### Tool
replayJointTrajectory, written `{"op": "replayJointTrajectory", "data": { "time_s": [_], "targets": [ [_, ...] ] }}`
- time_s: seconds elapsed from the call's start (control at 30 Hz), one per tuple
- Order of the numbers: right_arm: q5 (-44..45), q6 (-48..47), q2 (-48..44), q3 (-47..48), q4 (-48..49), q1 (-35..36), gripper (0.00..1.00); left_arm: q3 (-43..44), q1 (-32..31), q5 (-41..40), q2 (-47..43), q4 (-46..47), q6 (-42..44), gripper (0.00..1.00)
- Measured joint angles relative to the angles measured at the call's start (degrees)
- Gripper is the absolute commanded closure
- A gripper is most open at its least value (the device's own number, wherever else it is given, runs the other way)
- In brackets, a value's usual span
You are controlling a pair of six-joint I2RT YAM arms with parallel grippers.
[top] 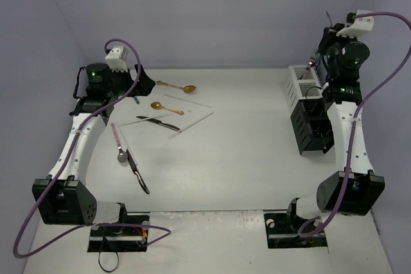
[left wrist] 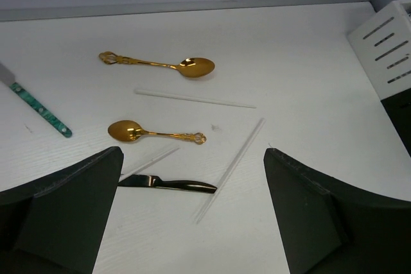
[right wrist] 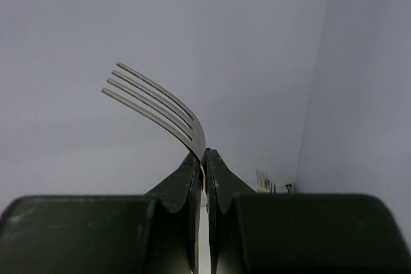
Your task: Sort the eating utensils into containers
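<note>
A silver fork [right wrist: 160,104] is pinched in the right claw [right wrist: 204,157] — if tilted, the rim of the white holder [top: 295,91] below may be struck.

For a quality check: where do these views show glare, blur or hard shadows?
Top view: soft even light on the table, faint shadows. Left wrist: a glint on the far spoon; chopsticks barely stand out from white. Right wrist: fork sharp.
</note>
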Motion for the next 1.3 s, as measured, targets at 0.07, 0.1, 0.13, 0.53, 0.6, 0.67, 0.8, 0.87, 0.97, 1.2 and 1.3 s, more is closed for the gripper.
{"op": "replayJointTrajectory", "data": {
  "time_s": [0.07, 0.1, 0.13, 0.53, 0.6, 0.67, 0.8, 0.87, 0.97, 1.2, 1.3],
  "targets": [
    [4.06, 0.72, 2.15, 0.21, 3.75, 0.31, 1.0, -0.07, 0.0, -1.48, 0.53, 0.05, 0.11, 0.09],
    [5.73, 1.08, 3.62, 0.56, 4.74, 0.35, 1.0, -0.07, 0.0, -1.89, 0.69, 0.14, 0.19, 0.09],
    [7.39, 1.48, 5.16, 0.9, 5.63, 0.39, 1.0, -0.1, 0.0, -2.29, 0.82, 0.24, 0.29, 0.09],
    [14.71, 8.43, 21.12, 2.75, 8.36, 0.33, 1.0, -3.38, 0.0, -3.0, 2.45, 3.18, 1.48, 0.09],
    [14.53, 9.07, 22.19, 2.74, 10.19, 0.33, 1.0, -3.79, 0.0, -2.82, 2.85, 3.56, 1.6, 0.09],
    [14.28, 9.47, 23.08, 2.73, 12.89, 0.33, 1.0, -3.88, 0.0, -2.76, 3.26, 3.81, 1.7, 0.09],
    [14.01, 9.62, 24.8, 2.73, 17.61, 0.33, 1.0, -3.88, 0.0, -2.73, 3.98, 4.57, 1.73, 0.09],
    [13.96, 9.62, 26.01, 2.73, 19.91, 0.33, 1.0, -3.88, 0.0, -2.71, 4.53, 4.88, 1.74, 0.09],
    [13.98, 9.62, 28.06, 2.73, 21.58, 0.33, 1.0, -3.88, 0.0, -2.71, 5.54, 5.01, 1.74, 0.09],
    [13.78, 10.14, 32.35, 2.73, 23.92, 0.16, 0.97, -3.88, 0.0, -2.73, 7.83, 5.0, 1.79, 0.09],
    [13.54, 10.79, 33.39, 2.73, 24.35, -0.09, 0.7, -3.88, 0.0, -2.76, 8.26, 5.03, 1.8, 0.09]
  ]
}}
